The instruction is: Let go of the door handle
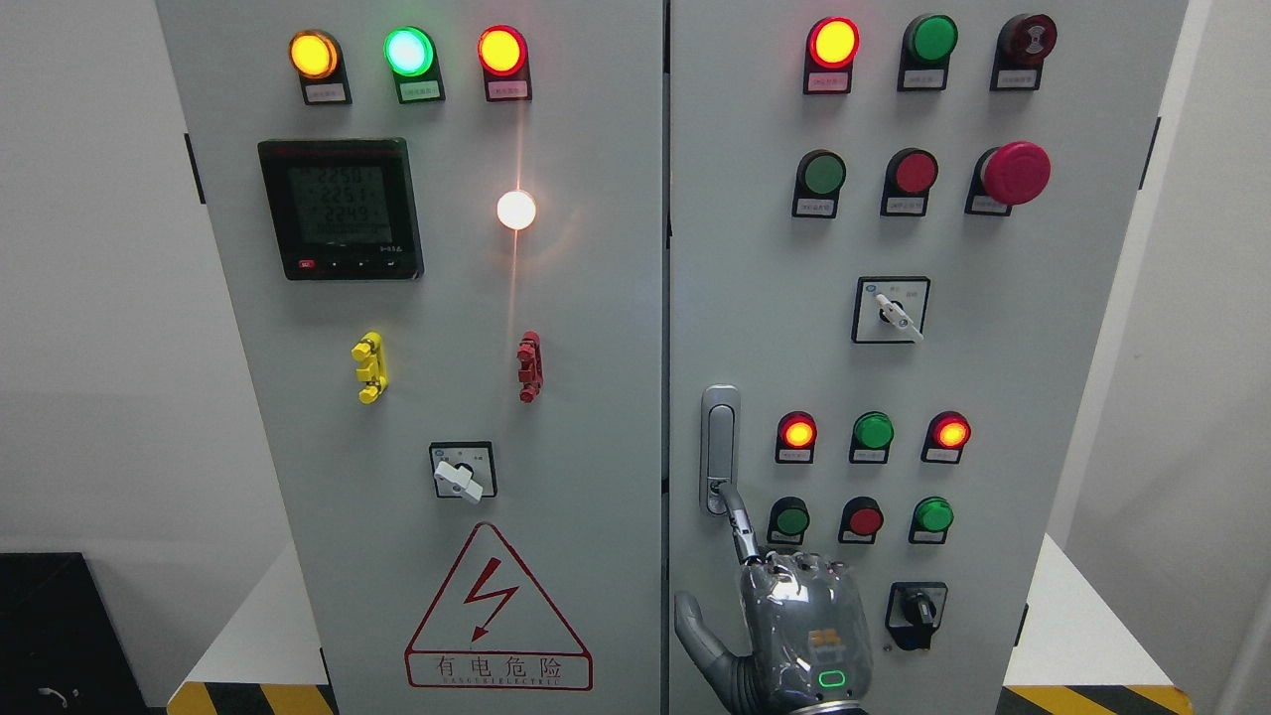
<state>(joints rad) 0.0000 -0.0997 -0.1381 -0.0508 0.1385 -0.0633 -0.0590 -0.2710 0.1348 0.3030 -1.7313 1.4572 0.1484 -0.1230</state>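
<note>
The left door (pixel 417 397) plays no part in this step; its warning sign (pixel 498 611) sits low, at 9 o'clock from the hand. No left hand shows.

Just right of the seam between the doors, the handle (pixel 720 437) stands upright and flush on the right door (pixel 993 377). It looks closed, so what remains, I judge, is only the letting go.

The right hand (pixel 804 626) rises from the bottom edge, at 6 o'clock from the handle, its back to the camera. Its index finger (pixel 740 526) is stretched towards 11 o'clock with the tip on the handle's lower end. The other fingers are folded at the knuckles and the thumb (pixel 695 626) sticks out towards 11 o'clock, off the door. So the hand holds the handle by one finger only; whether the tip hooks behind the lever or merely presses on it I cannot tell.

To do it well, the tip should probably straighten first, then draw back along the finger's own line towards 5 o'clock and away from the panel. Pulling outward while the tip is bent could lift the lever or swing the door.

The sideways margin is thin: a green button (pixel 791 518) lies just at 3 o'clock from the finger, a red button (pixel 864 518) beyond it, and a black switch (pixel 916 611) at 3 o'clock from the knuckles. Any drift right risks a press.
</note>
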